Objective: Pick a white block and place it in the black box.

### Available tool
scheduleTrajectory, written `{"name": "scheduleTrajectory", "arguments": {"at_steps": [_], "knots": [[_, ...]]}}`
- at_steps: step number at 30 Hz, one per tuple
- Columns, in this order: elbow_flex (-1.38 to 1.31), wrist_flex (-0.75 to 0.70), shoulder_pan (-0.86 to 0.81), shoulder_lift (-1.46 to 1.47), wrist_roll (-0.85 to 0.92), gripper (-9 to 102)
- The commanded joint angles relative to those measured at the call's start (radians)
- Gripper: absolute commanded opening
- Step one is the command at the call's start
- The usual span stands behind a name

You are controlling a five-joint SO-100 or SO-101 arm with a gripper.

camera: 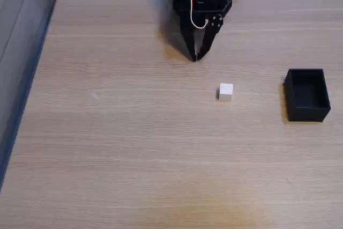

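At 12 o'clock on the table (134, 148) in the fixed view, we see the gripper (196, 57) pointing down, fingertips pinched together at the tip with nothing between them, so closed and empty as far as we can judge. White block (225, 91) sits free on the wood, at about 5 o'clock from the fingertips, near but clearly apart. Black box (306, 95) is over at 3 o'clock from the block, well apart from it, open side up, apparently empty inside. Nothing picked yet, we judge the reach is not begun. Risks from here: if the fingers do not spread before coming down, the tips will hit the block's top or shove it sideways across the smooth wood. Block is small, so an off-centre descent could clip one edge and spin it out of the pinch. On the carry, a low path could knock the box's thin near wall and slide the box; a release too early drops the cube on the rim or beside it.
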State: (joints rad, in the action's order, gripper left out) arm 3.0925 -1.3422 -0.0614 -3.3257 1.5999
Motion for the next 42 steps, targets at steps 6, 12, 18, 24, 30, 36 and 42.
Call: {"name": "scheduleTrajectory", "arguments": {"at_steps": [6,12,18,24,30,36,42], "knots": [[0.015,-0.006,-0.003,-0.006,0.008,0],[0.011,-0.006,-0.009,-0.006,0.026,1],[-0.067,0.006,0.012,0.058,0.012,8],[-0.212,0.041,0.091,0.295,-0.058,19],[-0.344,0.124,0.156,0.511,-0.121,25],[-0.417,0.222,0.189,0.653,-0.137,27],[-0.468,0.301,0.204,0.773,-0.135,27]]}}
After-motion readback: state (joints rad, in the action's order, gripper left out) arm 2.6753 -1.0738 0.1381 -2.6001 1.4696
